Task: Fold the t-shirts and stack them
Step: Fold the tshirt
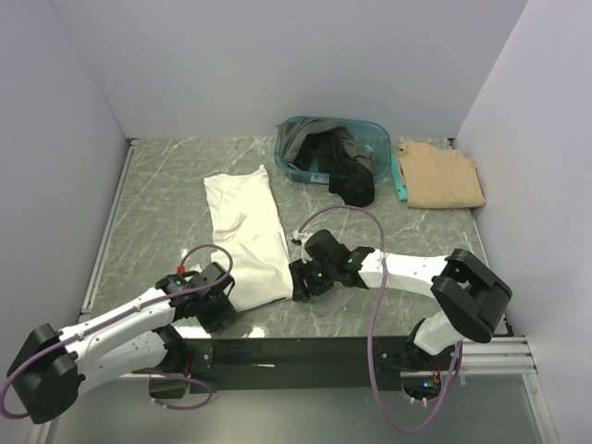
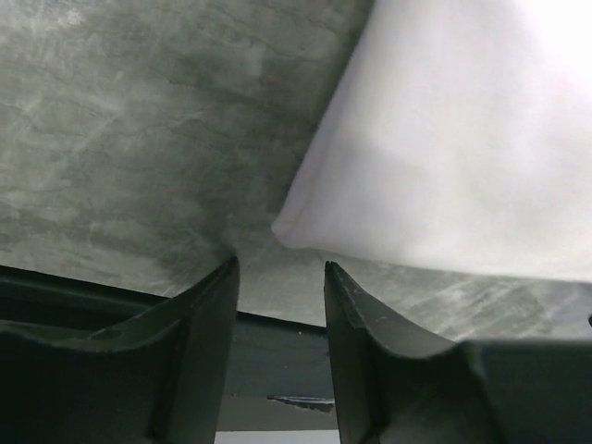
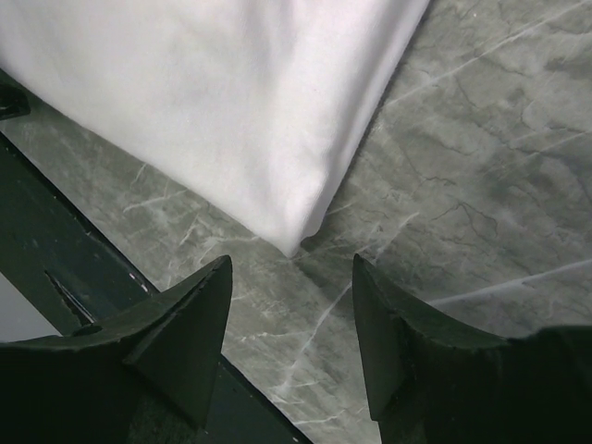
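Note:
The white t-shirt [image 1: 245, 236] lies folded into a long strip left of the middle of the table. My left gripper [image 1: 225, 305] is open and empty just before its near left corner [image 2: 282, 225]. My right gripper [image 1: 298, 282] is open and empty just before its near right corner [image 3: 294, 242]. Neither touches the cloth. A tan t-shirt [image 1: 441, 174] lies folded at the far right. Black and dark grey t-shirts [image 1: 340, 159] spill out of the teal basket [image 1: 383, 137].
The table's dark front edge [image 1: 305, 347] runs just on the near side of both grippers and shows in both wrist views [image 2: 268, 347] [image 3: 55, 259]. A teal strip [image 1: 397, 180] lies between the basket and the tan shirt. Walls close in the table's left, back and right.

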Controlling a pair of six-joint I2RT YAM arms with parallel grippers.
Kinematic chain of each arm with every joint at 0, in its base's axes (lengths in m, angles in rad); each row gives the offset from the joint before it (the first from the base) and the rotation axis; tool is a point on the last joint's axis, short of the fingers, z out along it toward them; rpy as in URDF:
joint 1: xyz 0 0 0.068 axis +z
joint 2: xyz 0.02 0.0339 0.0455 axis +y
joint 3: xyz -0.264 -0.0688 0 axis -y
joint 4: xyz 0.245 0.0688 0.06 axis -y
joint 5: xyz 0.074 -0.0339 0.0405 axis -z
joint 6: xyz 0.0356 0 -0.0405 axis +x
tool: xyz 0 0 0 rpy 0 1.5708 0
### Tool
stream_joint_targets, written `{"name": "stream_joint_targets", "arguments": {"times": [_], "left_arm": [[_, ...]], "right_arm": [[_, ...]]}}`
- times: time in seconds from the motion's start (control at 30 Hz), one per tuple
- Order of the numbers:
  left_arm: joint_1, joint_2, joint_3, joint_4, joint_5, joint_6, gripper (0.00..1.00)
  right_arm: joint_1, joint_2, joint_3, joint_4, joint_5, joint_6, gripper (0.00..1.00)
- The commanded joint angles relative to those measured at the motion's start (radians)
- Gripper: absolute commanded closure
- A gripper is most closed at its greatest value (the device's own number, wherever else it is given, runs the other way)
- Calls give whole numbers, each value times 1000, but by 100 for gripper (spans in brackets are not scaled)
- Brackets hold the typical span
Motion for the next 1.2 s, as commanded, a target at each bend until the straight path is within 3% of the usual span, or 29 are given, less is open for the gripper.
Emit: {"name": "stream_joint_targets", "arguments": {"times": [0.0,0.13,0.43,0.57,0.67,0.7,0.9,1.17], "left_arm": [[-3,53,9,34,-42,-15,53],[-3,101,19,102,-64,1,57],[-3,177,70,74,-134,37,59],[-2,210,55,97,-131,47,69],[-2,225,56,105,-125,49,89],[-2,224,56,103,-122,51,99],[-2,170,78,67,-118,77,99],[-29,-14,119,-82,-52,45,99]], "right_arm": [[14,5,-8,38,5,-6,39],[20,30,-4,43,6,-9,40],[26,65,15,32,31,-29,41],[26,90,38,35,35,-30,44],[26,102,58,31,32,-33,54],[26,105,61,26,29,-35,65],[28,67,59,-9,-21,-32,100],[40,-112,-11,-132,-93,-29,100]]}}
